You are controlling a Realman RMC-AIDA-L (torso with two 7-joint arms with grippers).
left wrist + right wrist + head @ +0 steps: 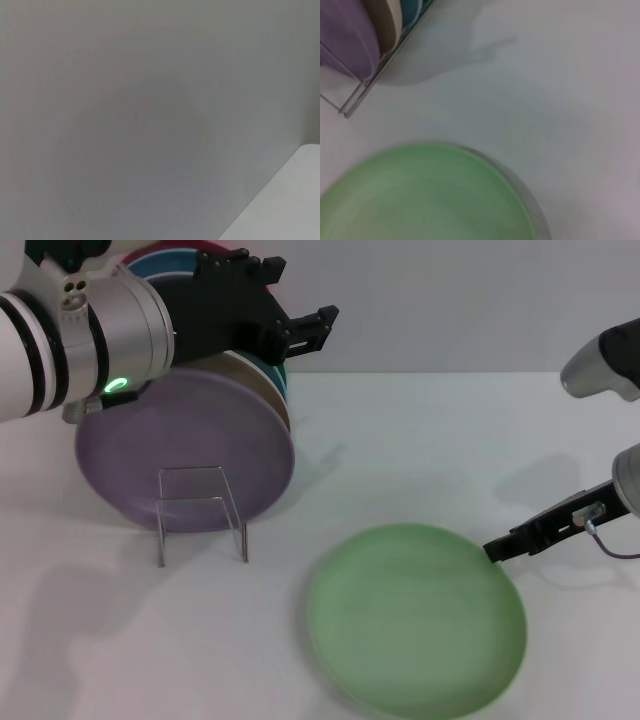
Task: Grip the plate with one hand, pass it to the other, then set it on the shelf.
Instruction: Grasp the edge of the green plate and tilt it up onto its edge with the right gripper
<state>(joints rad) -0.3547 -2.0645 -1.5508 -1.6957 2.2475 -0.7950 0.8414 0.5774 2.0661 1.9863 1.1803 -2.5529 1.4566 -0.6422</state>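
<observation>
Right pincer (492, 551) sits at the plate's (416, 618) far right rim; you can't tell whether its fingers have closed. Left pincer (318, 325) hangs parted above the rack (200, 510). Your plate lies flat on the counter (440, 440), probably light, stiff and slick, so pinch the rim.

Both my arms are in the head view, left raised, right held low.

My left arm comes in from the upper left, a thick white and silver cylinder with black bands and a green light glowing on its wrist; its black left end effector (308, 330) is raised and points right, fingers wide open. My right arm enters from the right edge, grey wrist bent downward, and the thin black right end effector (497, 550) reaches left, low over the desk (420, 440).
</observation>
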